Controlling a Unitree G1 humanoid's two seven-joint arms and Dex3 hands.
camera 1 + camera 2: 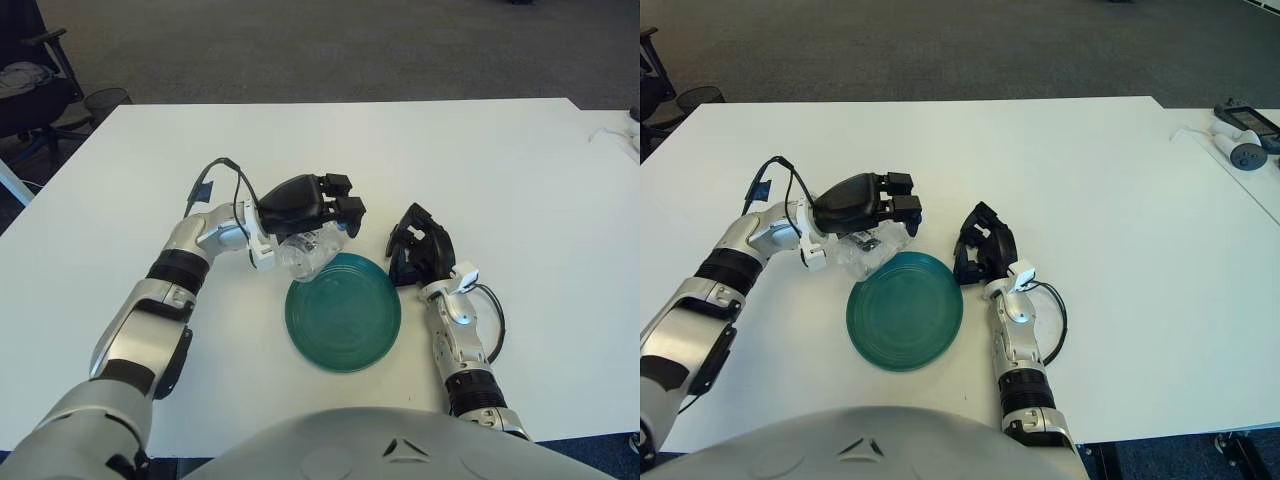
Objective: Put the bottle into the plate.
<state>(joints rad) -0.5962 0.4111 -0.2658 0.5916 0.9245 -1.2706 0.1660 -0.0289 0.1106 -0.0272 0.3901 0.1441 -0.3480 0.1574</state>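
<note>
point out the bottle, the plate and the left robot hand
bottle (pixel 303 252), left eye view, clear body below the fingers
plate (pixel 345 315), left eye view, bare centre
left robot hand (pixel 305 203), left eye view, black back

The bottle (pixel 305 250) is clear, crinkled plastic; the plate (pixel 344 312) beside it is smooth, glossy green; the desk (pixel 520 180) is matt white.

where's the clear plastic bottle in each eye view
Left eye view: clear plastic bottle left of centre, under the left robot hand, at the green plate's upper-left rim.
Right eye view: further left, same grasp.
Shared landmark: the green plate.
</note>
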